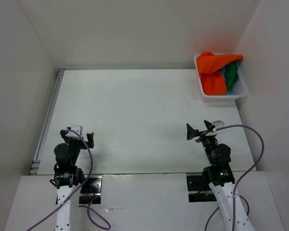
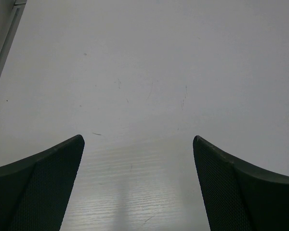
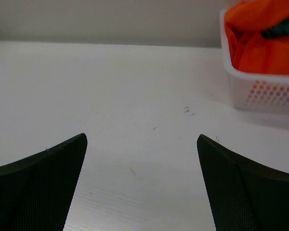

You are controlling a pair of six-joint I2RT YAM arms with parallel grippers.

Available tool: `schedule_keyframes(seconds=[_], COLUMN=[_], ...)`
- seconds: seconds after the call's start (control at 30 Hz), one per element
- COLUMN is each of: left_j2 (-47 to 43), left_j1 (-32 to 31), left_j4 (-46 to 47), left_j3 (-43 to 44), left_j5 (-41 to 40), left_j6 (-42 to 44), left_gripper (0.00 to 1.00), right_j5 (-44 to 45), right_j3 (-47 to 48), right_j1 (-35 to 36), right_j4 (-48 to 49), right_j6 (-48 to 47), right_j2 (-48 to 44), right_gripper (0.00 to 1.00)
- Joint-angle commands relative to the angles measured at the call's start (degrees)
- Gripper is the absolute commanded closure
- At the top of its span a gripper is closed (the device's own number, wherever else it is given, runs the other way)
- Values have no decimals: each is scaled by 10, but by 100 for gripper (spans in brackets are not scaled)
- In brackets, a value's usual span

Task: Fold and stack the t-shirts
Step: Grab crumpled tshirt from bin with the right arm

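At the far right corner of the counter point(image 1: 135, 106) sits a white mesh basket point(image 1: 216, 97), and all the laundry is bundled inside it. The orange shirt point(image 1: 212, 77) lies on top and spills over the rim. The green shirt point(image 1: 233, 76) is tucked against the right side, and only a sliver of the turquoise shirt point(image 1: 223, 71) shows between them. None of them has been laid out or folded yet.

Both arms hang low near their bases, well apart from the basket. The left claw point(image 1: 79, 136) is spread wide with nothing between its fingers, over bare counter. The right claw point(image 1: 198, 129) is likewise spread and holds nothing. Its wrist view looks toward the basket at the upper right.

The job now looks like fetching the first shirt, and the right arm is the nearer one. The orange shirt on top seems the sensible pick. It would be best pinched at a single edge such as a hem or shoulder, not at a thick bunch. Lifting it straight up should clear the rim without dragging the light basket or pulling the other shirts along. Setting it down in the middle of the counter would let both claws reach to spread it flat.

By count there are three shirts, one of each colour, one basket and two claws.
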Motion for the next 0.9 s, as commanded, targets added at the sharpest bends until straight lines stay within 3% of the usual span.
schedule_keyframes(seconds=[0.0,0.03,0.07,0.1,0.13,0.17,0.2,0.23,0.27,0.3,0.33,0.37,0.43,0.5,0.6,0.7,0.77,0.87], left_j2=[-69,-69,-69,-69,-69,-69,-69,-69,-69,-69,-69,-69,-64,-64,-64,-64,-64,-64], left_j1=[4,4,4,4,4,4,4,4,4,4,4,4,4,4,-1,-1,-1,-1], left_j4=[23,23,14,-9,-67,-91,-106,-139,-133,-105,13,87,215,144,38,55,67,67], left_j3=[-22,-22,-13,-5,-5,10,28,28,37,37,29,21,5,32,93,99,93,86], left_j5=[11,21,97,186,276,318,410,433,443,419,392,313,247,226,233,173,137,88], left_j6=[8,23,55,134,309,387,444,528,670,688,667,576,535,542,508,442,434,434], left_gripper=[0,0,0,0,0,0,0,0,0,0,0,0,0,0,0,0,0,0], right_j5=[154,184,184,141,116,97,66,53,44,43,30,20,-15,0,93,47,26,145], right_j3=[37,53,65,85,92,92,105,110,117,139,157,202,283,344,443,515,564,597], right_j1=[5,5,5,5,5,5,5,5,5,5,5,5,5,5,5,-1,-1,-1], right_j4=[66,21,11,11,11,23,32,44,55,61,62,38,19,-11,15,37,37,68], right_j6=[242,296,298,279,262,253,240,230,221,221,209,188,151,57,-15,-118,-137,-114], right_j2=[-42,-42,-42,-42,-42,-42,-42,-42,-42,-26,24,60,185,264,383,473,537,589], right_gripper=[1,1,1,1,1,1,1,1,1,1,1,1,1,1,1,1,1,1])
